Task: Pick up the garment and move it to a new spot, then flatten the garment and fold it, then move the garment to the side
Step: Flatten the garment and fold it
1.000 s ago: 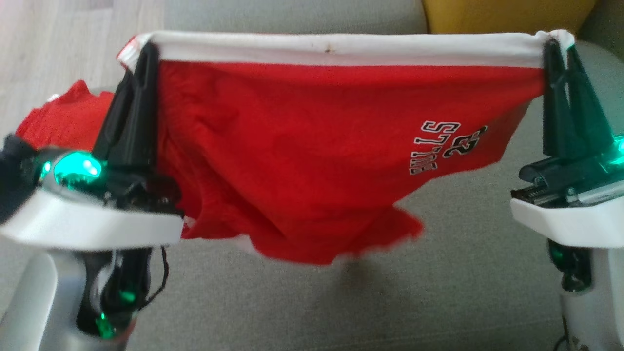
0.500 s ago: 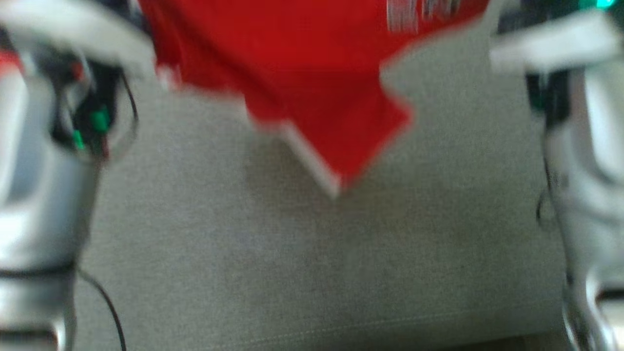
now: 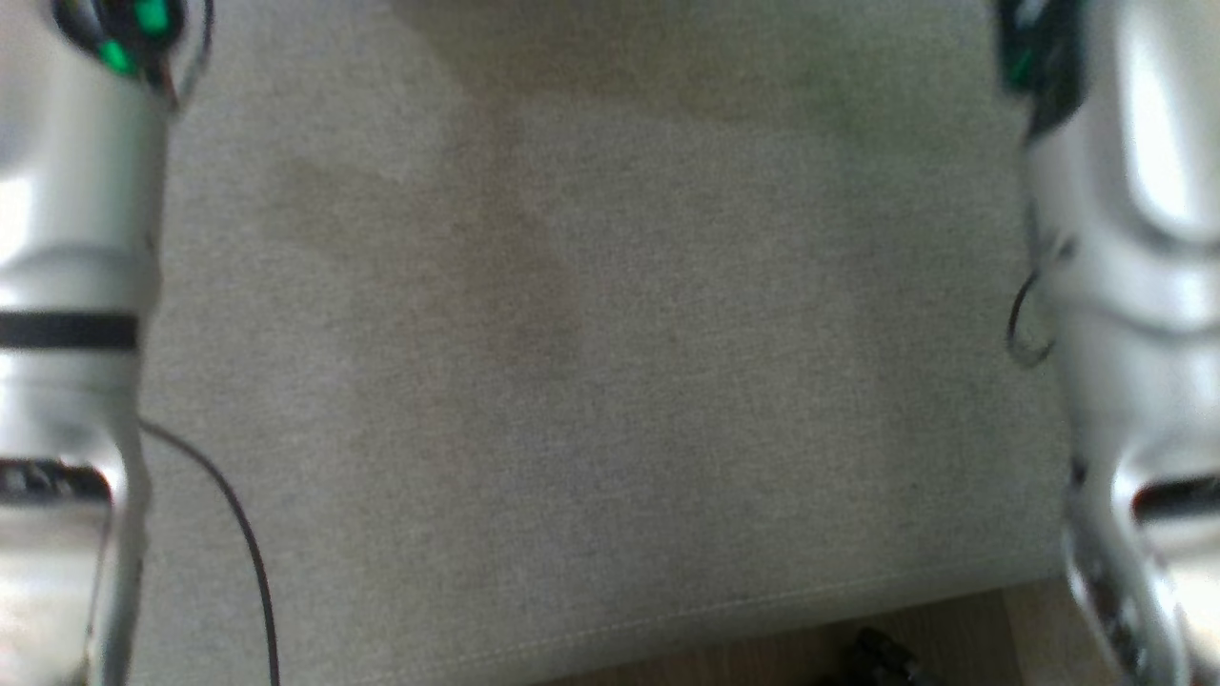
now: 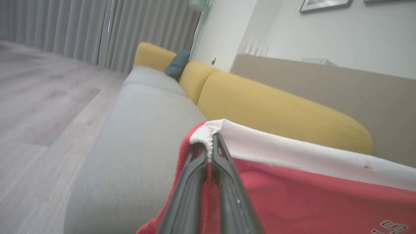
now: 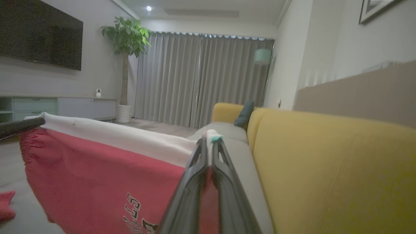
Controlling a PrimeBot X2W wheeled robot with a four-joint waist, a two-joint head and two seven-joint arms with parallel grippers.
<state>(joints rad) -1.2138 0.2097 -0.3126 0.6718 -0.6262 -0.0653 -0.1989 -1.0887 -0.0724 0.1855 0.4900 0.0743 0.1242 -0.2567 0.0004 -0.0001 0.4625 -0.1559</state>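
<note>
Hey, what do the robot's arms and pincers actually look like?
Silver-white glossy left forearm with a black band, green lights and a thin black cable. The right forearm matches. The left pincer and right pincer each have two long, dark, tapering fingers.

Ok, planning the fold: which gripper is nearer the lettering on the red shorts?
Right. The right gripper clamps the waistband end close to the lettering; the left gripper clamps the waistband's far end, across the shorts from it.
</note>
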